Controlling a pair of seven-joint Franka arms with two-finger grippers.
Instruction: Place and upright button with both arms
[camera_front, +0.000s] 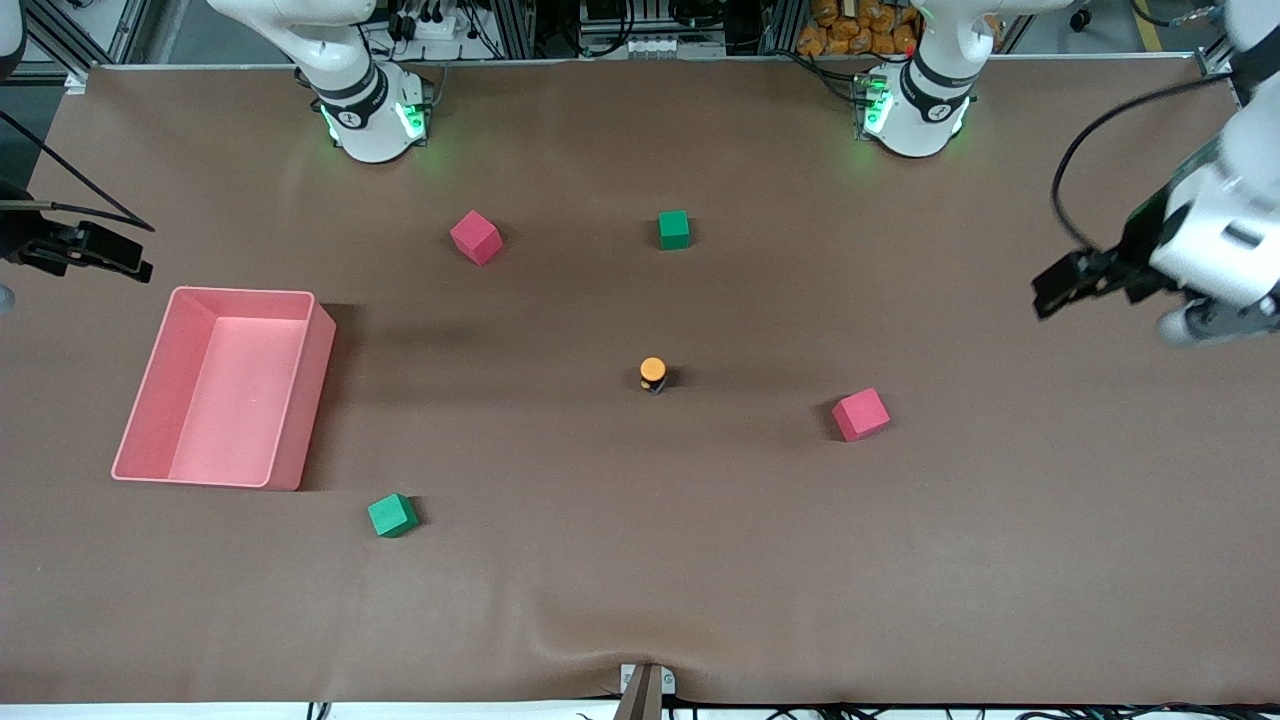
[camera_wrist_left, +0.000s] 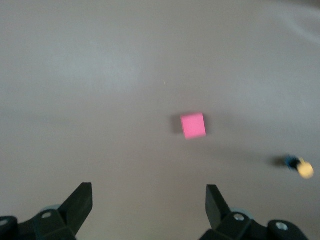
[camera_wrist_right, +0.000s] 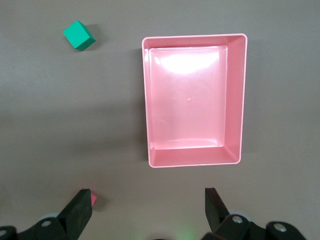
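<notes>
Button: the tiny orange-capped push-button on a short black body (camera_front: 653, 374) is standing mid-table, cap up, apparently upright already.
Left gripper (camera_wrist_left: 149, 200): is hovering with fingers wide at its table end, nearer to the button.
Right gripper (camera_wrist_right: 148, 202): is waiting spread wide, empty, over the pink plastic tray (camera_wrist_right: 243, 100).

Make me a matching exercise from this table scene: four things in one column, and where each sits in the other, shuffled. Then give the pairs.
Things
1. small push-button with round orange cap and black body
2. empty pink rectangular plastic bin
3. left arm's open black two-finger hand
4. right arm's open black two-finger hand

Places
A. toward the right arm's end of the table
B. above the bin's edge
C. near the table's middle, standing cap up
D. above bare mat, with a red foam cube in its wrist view

Pairs: 1-C, 2-A, 3-D, 4-B
</notes>
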